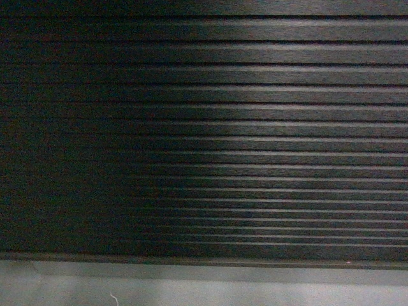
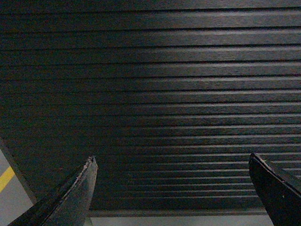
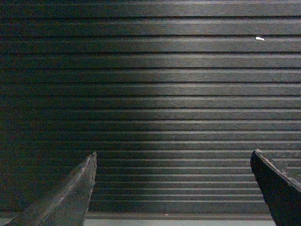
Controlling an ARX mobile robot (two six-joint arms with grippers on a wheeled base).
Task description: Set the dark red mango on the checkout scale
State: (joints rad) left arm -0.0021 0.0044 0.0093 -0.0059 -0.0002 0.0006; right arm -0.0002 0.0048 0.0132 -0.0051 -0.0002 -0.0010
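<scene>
From the head camera we are looking straight at a dark ribbed panel (image 1: 204,134), its horizontal slats filling almost the whole picture, with a strip of pale grey floor (image 1: 204,290) running along the bottom edge. No mango, no scale and no checkout counter are showing here, and neither arm is reaching into this view. Over to the left wrist camera: the left gripper (image 2: 181,188) is hanging with its two dark fingers spread wide, one poking up at the lower left and the other at the lower right, and nothing is sitting between them, only more of those slats behind. A bit of grey floor with a yellow line (image 2: 6,178) is peeking in at the lower left corner. Now the right wrist camera, and it is much the same story: the right gripper (image 3: 181,188) is splayed open too, fingers well apart, gripping nothing, facing the same slatted surface, where a small white speck (image 3: 259,38) is catching the light near the top right. So where is the mango? It is not appearing in any of the three views, and neither is the scale, so whether the fruit is lying on the scale cannot be told from here. This scene is fitting a robot facing the panel with the mango elsewhere, or one facing it with the mango already weighed.
</scene>
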